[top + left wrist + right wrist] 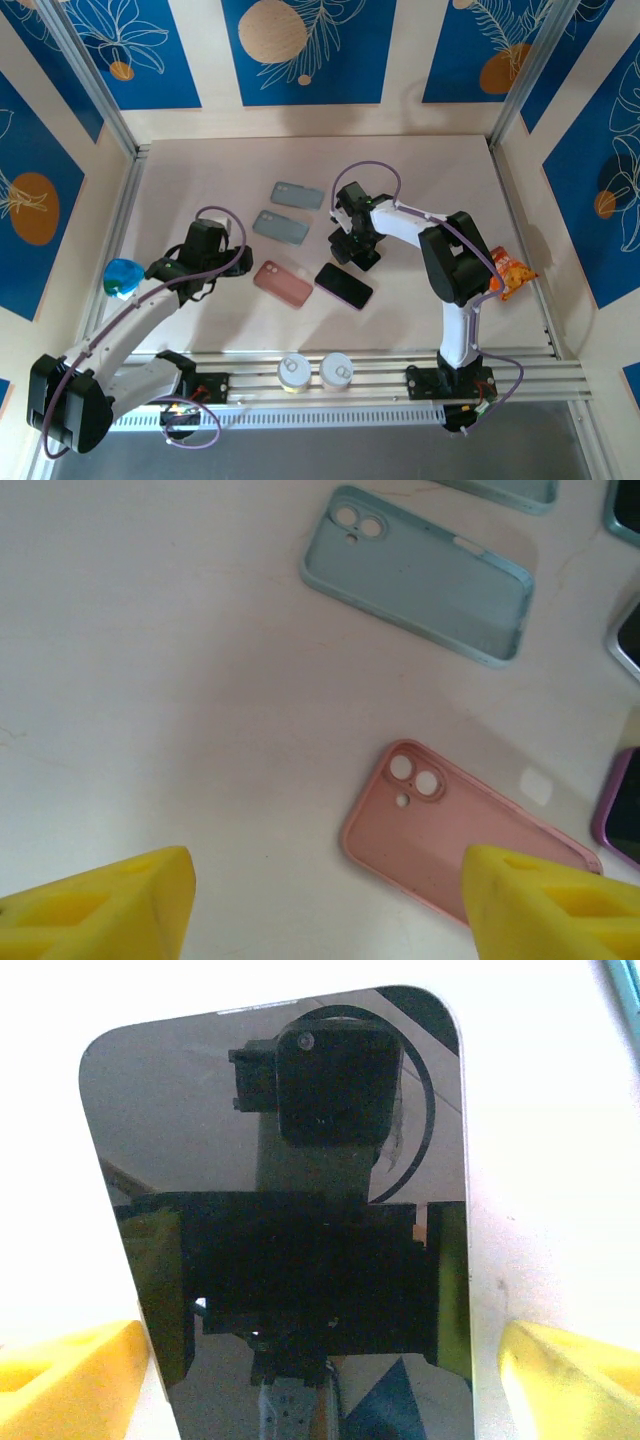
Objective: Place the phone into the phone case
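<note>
Item: phone [290,1210], silver-edged slab with a glossy black screen, lying flat and face up on the table [430,170] near its centre, directly under the right end effector [320,1335]. Right end effector: released, its yellow fingers [70,1380] standing either side of the phone's long edges, with a strip of bare table showing on one side; no grip made. Left end effector [327,865]: released and holding nothing, hovering to the left of the pink case [440,840]. Pink case: open side up, camera cutout toward the far left, well apart from the phone. Also present: two teal cases [298,195] [281,227] farther back, and a purple-edged phone [344,286] just beside the pink case. Which case is intended cannot be told. Handling, by judgement: the phone is rigid, fairly dense for its size, smooth-sided and liable to slip; the glass is breakable, so pinch across the narrow width on the metal edges near the middle, not on the screen. The cases look soft and light, likely to slide or flex when the phone is pressed in, so the free arm may need to steady one.
</note>
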Available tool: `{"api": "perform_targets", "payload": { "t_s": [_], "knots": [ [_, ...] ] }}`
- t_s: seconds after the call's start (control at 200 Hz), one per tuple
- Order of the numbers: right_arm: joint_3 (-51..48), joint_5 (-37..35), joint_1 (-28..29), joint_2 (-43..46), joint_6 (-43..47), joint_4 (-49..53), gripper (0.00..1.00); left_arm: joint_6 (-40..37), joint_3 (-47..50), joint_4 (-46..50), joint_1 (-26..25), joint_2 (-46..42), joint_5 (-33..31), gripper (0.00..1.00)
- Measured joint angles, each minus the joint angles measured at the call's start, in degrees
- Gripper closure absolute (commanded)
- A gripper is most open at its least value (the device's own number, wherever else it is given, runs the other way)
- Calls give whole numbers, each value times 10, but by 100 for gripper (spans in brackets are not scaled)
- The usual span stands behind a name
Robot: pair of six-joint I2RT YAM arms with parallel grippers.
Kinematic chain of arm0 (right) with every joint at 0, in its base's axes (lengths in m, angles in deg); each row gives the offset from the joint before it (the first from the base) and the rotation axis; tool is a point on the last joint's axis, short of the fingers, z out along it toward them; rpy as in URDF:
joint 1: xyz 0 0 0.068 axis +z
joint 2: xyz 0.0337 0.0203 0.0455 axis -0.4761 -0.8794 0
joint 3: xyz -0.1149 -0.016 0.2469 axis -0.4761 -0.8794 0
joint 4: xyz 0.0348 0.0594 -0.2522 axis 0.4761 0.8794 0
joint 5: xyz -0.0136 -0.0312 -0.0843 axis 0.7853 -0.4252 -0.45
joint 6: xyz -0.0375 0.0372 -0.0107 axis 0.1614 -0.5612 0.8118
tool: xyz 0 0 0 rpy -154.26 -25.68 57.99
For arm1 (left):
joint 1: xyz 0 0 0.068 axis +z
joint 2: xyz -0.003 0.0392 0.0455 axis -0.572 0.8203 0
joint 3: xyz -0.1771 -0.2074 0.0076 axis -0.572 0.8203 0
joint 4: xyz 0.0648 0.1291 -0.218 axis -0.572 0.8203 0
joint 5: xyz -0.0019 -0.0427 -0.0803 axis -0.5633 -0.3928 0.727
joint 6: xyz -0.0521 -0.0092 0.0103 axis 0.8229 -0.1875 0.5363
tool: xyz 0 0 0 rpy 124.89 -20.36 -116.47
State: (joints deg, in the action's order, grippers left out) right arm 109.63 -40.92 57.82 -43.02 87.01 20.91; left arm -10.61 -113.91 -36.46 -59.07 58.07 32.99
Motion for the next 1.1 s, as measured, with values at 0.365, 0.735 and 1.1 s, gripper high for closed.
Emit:
{"api": "perform_targets", "payload": {
  "t_s": [0.365, 0.735, 1.1],
  "knots": [
    [0, 12, 0, -4, 5, -2, 22, 12, 0, -31, 0, 24, 95, 41],
    [3, 1, 5, -4, 7, 3, 42, 22, -2, -49, -1, 35, 116, 45],
    [-1, 5, 6, 21, 17, 2, 44, 26, 2, -125, -8, 95, 162, 40]
  ]
}}
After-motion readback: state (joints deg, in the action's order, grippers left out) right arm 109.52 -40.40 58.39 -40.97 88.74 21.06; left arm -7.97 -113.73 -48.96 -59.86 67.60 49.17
